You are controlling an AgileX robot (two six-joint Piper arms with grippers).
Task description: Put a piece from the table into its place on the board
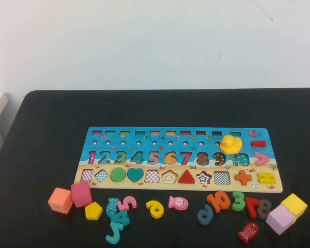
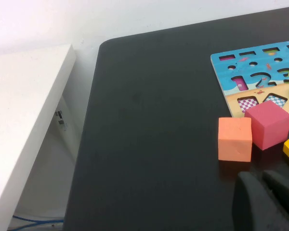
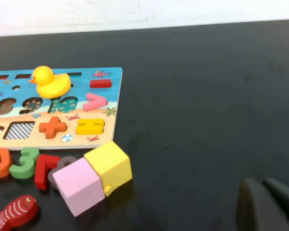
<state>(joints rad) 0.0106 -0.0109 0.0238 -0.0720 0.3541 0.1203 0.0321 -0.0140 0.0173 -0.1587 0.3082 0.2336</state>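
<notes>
The puzzle board point(image 1: 95, 135) lies mid-table, with number slots and shape slots; several shape slots show bare checkered bottoms. Loose pieces lie along its near edge: an orange cube point(image 1: 60, 200), a crimson cube point(image 1: 81, 194), a yellow pentagon point(image 1: 93, 211), a yellow 6 point(image 1: 155, 208), an orange 10 point(image 1: 219, 201) and a green 3 point(image 1: 238, 200). Neither arm shows in the high view. My left gripper point(image 2: 260, 177) is shut and empty, raised over the table near the orange cube point(image 2: 235, 139). My right gripper point(image 3: 263, 183) is shut and empty, to the right of the yellow cube point(image 3: 108, 166).
A yellow rubber duck point(image 1: 231, 144) sits on the board's right part. A lilac cube point(image 1: 280, 218), a yellow cube point(image 1: 294, 204) and a red fish point(image 1: 248, 232) lie at the near right. A white shelf point(image 2: 24, 115) stands beyond the table's left edge.
</notes>
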